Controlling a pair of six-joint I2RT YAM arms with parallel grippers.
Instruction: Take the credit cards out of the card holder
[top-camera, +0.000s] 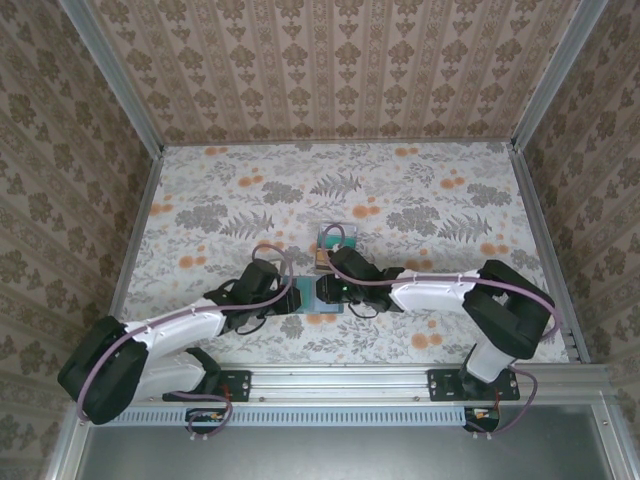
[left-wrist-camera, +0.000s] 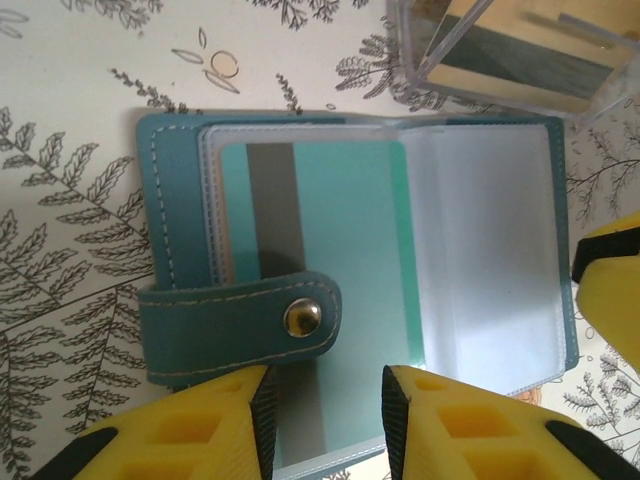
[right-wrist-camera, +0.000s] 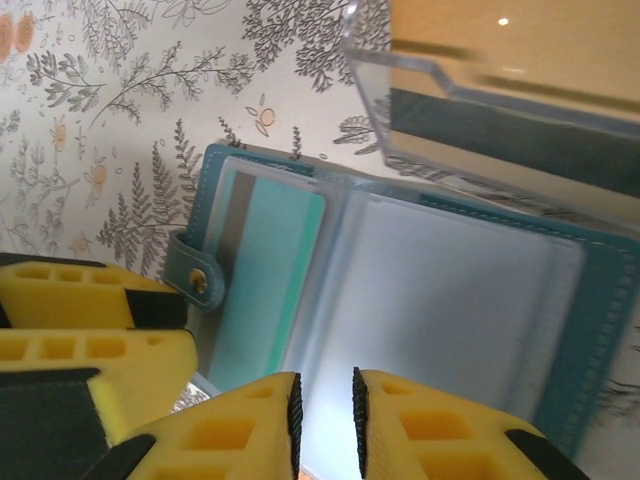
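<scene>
Fingers of the left gripper stand partly open, gripping nothing, astride the lower edge of a teal credit card, apparently lined up to draw it from its sleeve. The card holder lies spread open on the floral desk, just beside a clear box of tan cards. The right gripper, fingers nearly together at the empty panel's edge, is still moving; it grips nothing yet

Left arm and right arm have white shells, black joints, lilac cables; left hand and right hand have yellow fingers, black pads.
</scene>
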